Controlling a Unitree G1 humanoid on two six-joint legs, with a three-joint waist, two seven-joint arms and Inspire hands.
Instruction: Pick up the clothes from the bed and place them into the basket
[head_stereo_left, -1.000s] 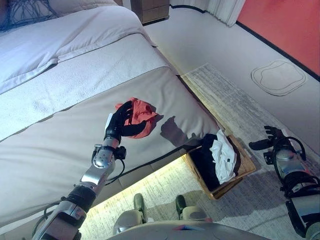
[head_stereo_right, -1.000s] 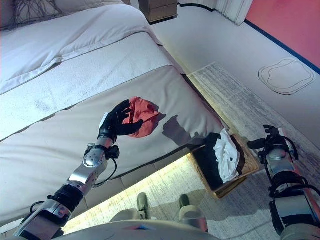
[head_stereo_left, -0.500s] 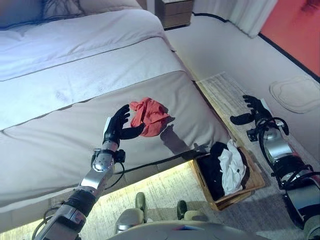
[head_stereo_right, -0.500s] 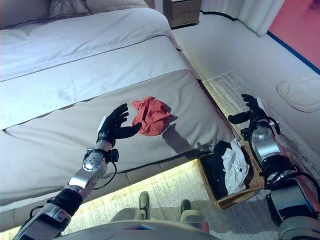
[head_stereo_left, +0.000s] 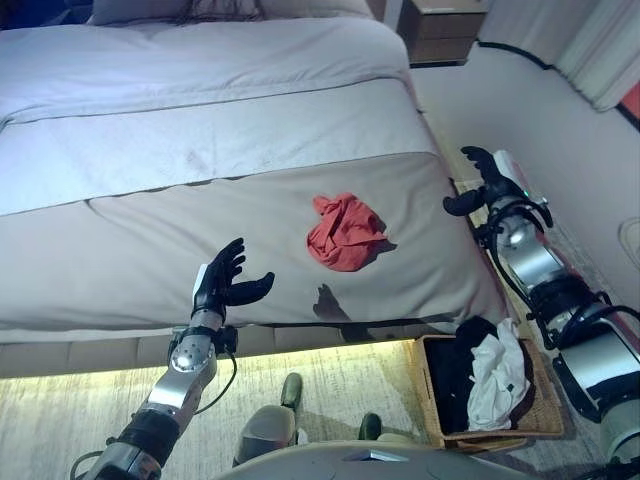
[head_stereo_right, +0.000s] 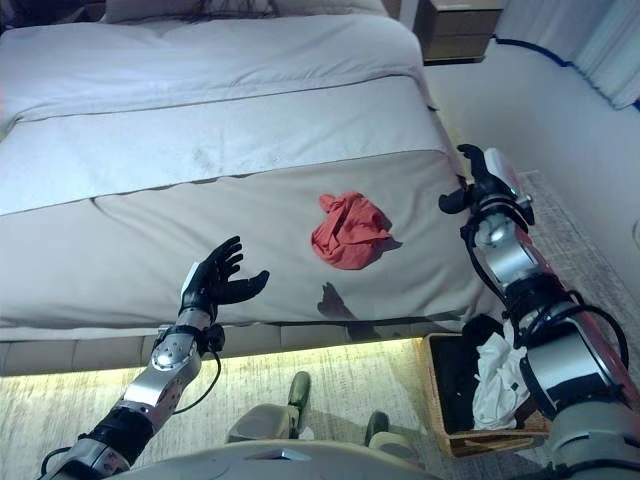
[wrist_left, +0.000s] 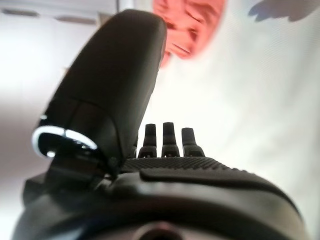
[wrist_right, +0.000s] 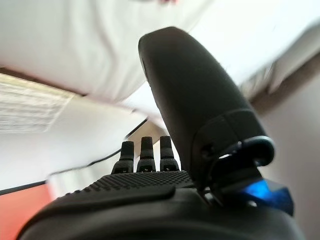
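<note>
A crumpled red garment (head_stereo_left: 345, 231) lies on the beige bed cover (head_stereo_left: 150, 250) near the bed's front right part; it also shows in the left wrist view (wrist_left: 192, 22). My left hand (head_stereo_left: 222, 284) is open and empty, raised over the bed's front edge, to the left of the garment and apart from it. My right hand (head_stereo_left: 484, 180) is open and empty, held up beside the bed's right edge, to the right of the garment. A wicker basket (head_stereo_left: 540, 420) with black and white clothes (head_stereo_left: 495, 370) stands on the floor at the lower right.
A wooden nightstand (head_stereo_left: 445, 25) stands at the back right beside the bed. White bedding (head_stereo_left: 200, 90) covers the far part of the bed. A patterned rug (head_stereo_left: 80, 420) lies on the floor along the bed's lit front edge.
The camera has swung left, so the whole scene shifted right. The left hand has drawn back from the red garment. The right hand has risen beside the bed.
</note>
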